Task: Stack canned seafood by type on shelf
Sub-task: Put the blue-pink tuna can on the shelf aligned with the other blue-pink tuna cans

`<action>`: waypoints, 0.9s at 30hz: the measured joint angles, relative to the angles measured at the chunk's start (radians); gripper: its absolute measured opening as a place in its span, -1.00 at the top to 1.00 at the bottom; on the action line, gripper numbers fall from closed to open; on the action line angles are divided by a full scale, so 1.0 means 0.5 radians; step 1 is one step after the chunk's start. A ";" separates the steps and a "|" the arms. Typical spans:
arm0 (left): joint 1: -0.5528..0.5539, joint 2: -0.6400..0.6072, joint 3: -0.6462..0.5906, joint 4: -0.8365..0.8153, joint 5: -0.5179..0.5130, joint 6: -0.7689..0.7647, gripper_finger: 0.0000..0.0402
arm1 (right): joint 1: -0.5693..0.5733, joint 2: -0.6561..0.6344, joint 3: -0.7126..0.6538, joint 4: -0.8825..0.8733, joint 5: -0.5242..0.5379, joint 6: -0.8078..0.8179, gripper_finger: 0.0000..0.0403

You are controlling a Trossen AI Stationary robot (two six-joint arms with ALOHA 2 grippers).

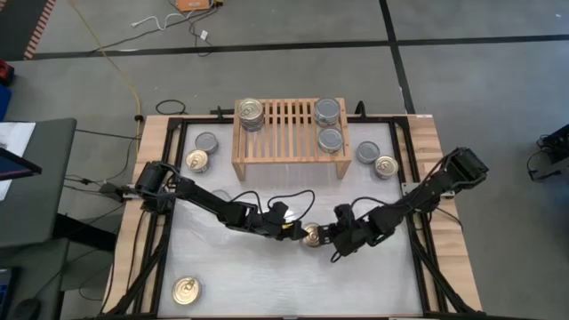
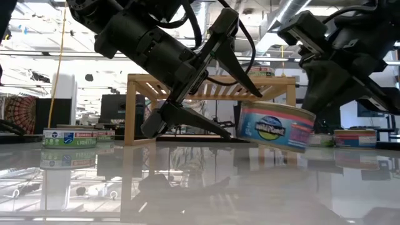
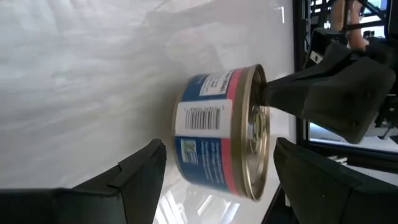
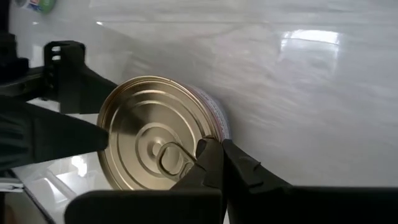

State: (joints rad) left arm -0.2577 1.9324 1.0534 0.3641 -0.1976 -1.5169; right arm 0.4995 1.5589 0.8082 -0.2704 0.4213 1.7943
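Near the middle of the table (image 1: pixel 267 284), toward its front half, both arms meet over one gold-topped can (image 1: pixel 311 235). The right gripper (image 4: pixel 214 155) has its fingers pinched together on the rim of that can, right by the pull ring, and the low view shows the can tilted and held wholly off the surface. The left gripper (image 3: pixel 214 165) sits just to the can's left with its fingers spread wide on either side of it, not clamped on it as far as I can see. Farther back, the shelf (image 1: pixel 289 133) stands at the far middle, with a gold-topped stack (image 1: pixel 251 114) on its left end and two silver-topped cans (image 1: pixel 329 124) on its right end. Loose cans sit on the table at both sides of the shelf, plus one lone gold-topped can (image 1: pixel 186 290) at the near left corner.
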 joint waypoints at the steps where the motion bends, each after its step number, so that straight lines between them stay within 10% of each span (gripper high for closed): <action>1: 0.000 0.000 0.000 0.000 -0.013 -0.006 -0.42 | -0.010 0.000 0.001 0.010 0.000 -0.002 0.90; 27: 0.031 0.001 -0.003 -0.159 0.032 0.122 -0.42 | -0.138 0.001 0.004 0.246 0.002 -0.256 0.90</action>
State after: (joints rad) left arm -0.2424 1.9327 1.0519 0.2848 -0.1816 -1.4557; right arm 0.4305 1.5593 0.8101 -0.1472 0.4221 1.6665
